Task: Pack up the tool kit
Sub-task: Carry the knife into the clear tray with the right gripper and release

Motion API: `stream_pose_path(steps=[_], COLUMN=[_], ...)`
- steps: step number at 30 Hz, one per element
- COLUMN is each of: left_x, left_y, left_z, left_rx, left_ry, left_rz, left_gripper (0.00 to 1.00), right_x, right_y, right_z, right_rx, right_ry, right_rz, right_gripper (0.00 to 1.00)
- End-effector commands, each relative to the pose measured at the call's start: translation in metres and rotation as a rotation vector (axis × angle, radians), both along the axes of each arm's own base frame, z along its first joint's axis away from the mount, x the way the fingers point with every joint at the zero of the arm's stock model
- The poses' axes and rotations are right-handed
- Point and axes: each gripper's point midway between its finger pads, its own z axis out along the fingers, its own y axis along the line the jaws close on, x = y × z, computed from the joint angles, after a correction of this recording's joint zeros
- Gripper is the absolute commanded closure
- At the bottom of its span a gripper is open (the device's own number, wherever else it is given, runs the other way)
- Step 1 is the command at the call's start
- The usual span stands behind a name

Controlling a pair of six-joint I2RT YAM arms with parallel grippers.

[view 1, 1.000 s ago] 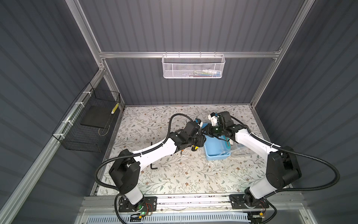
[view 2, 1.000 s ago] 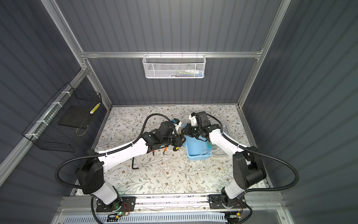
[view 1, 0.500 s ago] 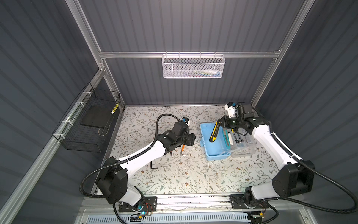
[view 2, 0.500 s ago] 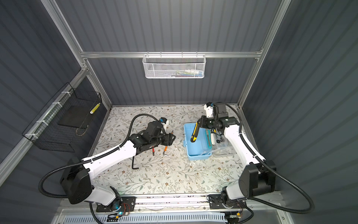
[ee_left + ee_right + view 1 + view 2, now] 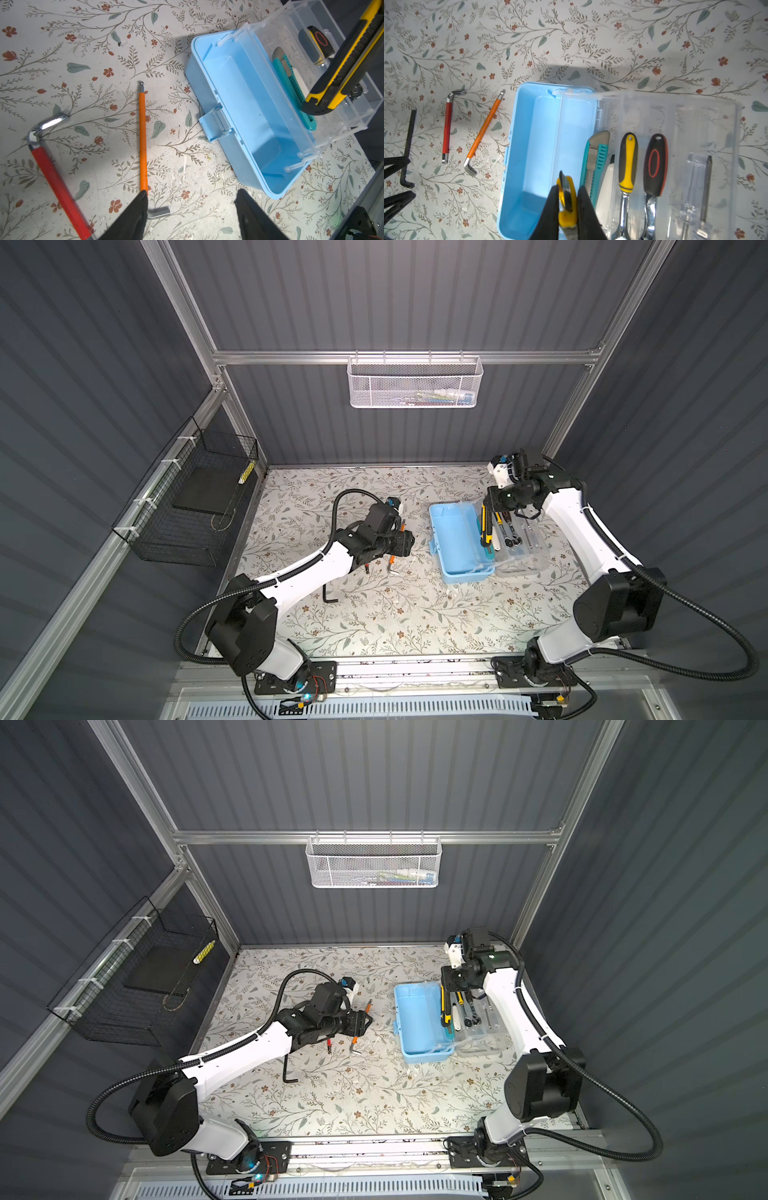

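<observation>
Floral table (image 5: 395, 622): right end effector (image 5: 569, 187) clamps yellow knife (image 5: 342, 66); we lower it flat into blue box (image 5: 455, 543), nine o'clock of lid (image 5: 716, 128); left end effector (image 5: 191, 191): apart.

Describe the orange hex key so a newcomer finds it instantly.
Find the open light blue box on the floral table. On the side away from its clear lid lie three L-shaped hex keys; the orange hex key is nearest the box. The red hex key and black hex key lie farther out.
</observation>
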Motion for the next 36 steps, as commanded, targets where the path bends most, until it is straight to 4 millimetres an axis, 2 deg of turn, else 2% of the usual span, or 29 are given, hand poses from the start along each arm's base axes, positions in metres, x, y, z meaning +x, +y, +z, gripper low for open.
stream_pose_path(steps=[1, 11, 15, 18, 20, 27, 31, 36], left_x=[-0.002, -0.002, -0.003, -0.003, -0.003, -0.003, -0.003, -0.003], left_y=[0.003, 0.003, 0.004, 0.004, 0.004, 0.004, 0.005, 0.005], left_z=[-0.009, -0.017, -0.02, -0.022, -0.024, -0.03, -0.032, -0.035], left_rx=[0.014, 0.02, 0.024, 0.027, 0.028, 0.033, 0.036, 0.04], left_ry=[0.02, 0.041, 0.049, 0.056, 0.061, 0.076, 0.079, 0.084], left_rz=[-0.02, -0.02, -0.018, -0.017, -0.016, -0.011, -0.01, -0.004], left_gripper=[0.32, 0.32, 0.32, 0.32, 0.32, 0.32, 0.32, 0.32], right_x=[-0.003, 0.003, 0.007, 0.009, 0.012, 0.017, 0.016, 0.012], right_y=[0.003, 0.032, 0.03, 0.03, 0.022, 0.017, 0.015, 0.009], right_z=[-0.006, -0.026, -0.04, -0.046, -0.052, -0.053, -0.048, -0.039], right_rx=[-0.012, 0.132, 0.11, 0.109, 0.069, 0.048, 0.05, 0.045], right_ry=[0.04, 0.105, 0.134, 0.15, 0.151, 0.14, 0.134, 0.109], right_rz=[0.036, 0.098, 0.091, 0.086, 0.055, 0.011, -0.006, -0.062], right_gripper=[1.0, 1.0, 0.96, 0.88, 0.81, 0.6, 0.57, 0.47])
